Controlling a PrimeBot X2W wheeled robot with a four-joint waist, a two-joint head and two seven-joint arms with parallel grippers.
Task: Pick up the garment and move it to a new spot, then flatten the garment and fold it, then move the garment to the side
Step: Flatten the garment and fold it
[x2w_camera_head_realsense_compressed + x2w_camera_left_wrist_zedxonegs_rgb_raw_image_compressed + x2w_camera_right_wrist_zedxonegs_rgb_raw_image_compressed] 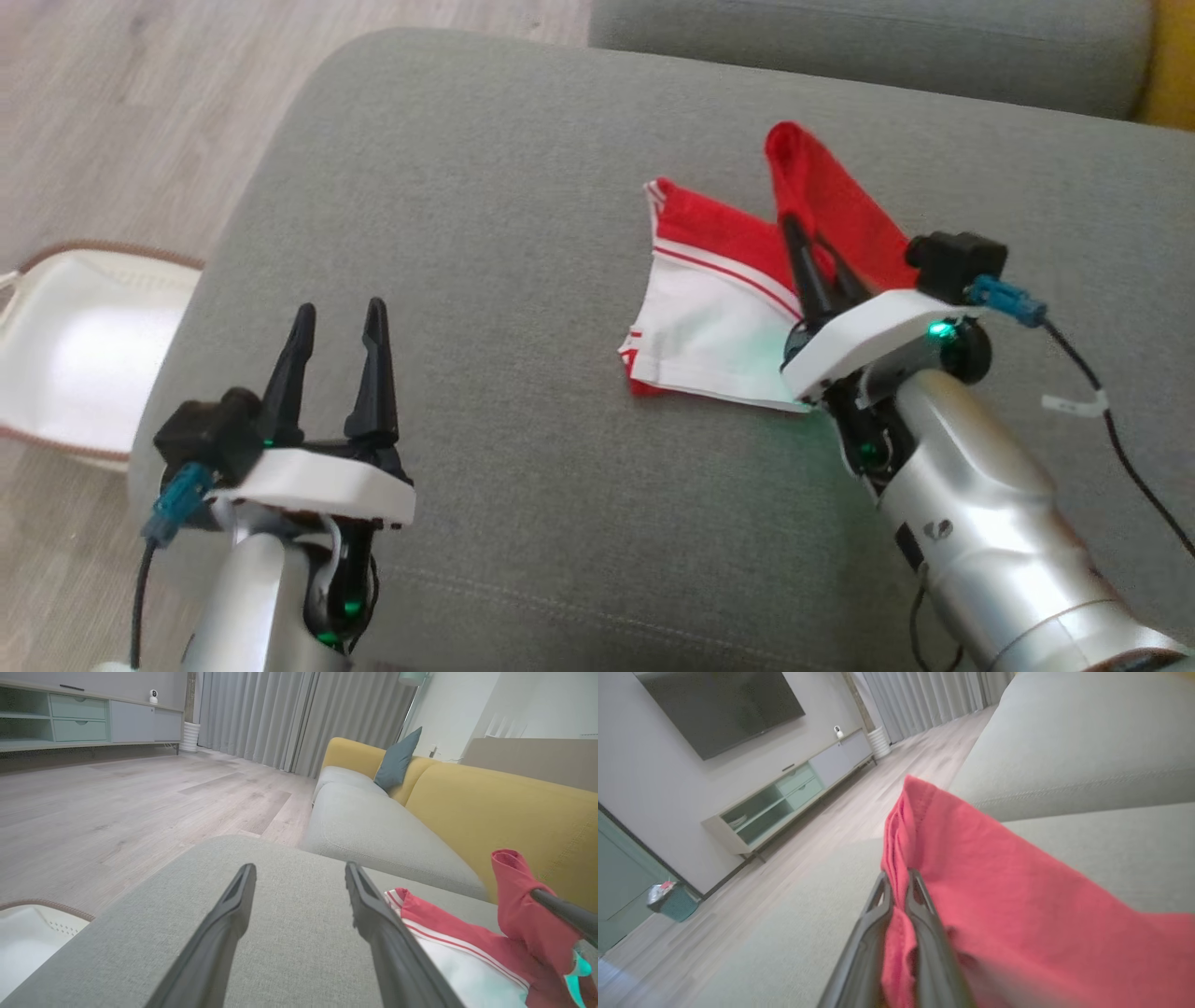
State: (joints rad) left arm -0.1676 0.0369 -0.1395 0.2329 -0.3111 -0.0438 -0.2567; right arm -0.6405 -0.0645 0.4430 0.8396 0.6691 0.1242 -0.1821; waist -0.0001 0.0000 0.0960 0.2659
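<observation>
head view: the garment (719,317) lies right of the grey cushion's (523,205) middle; the right gripper (805,245) pinches its red flap, raised upright. the left gripper (340,313) hangs wide open, empty, near the front left corner.
left wrist view: spread fingers (224,933) over bare cushion.
right wrist view: jaws clamped on red cloth.
folding seems midway; moving aside remains.
</observation>
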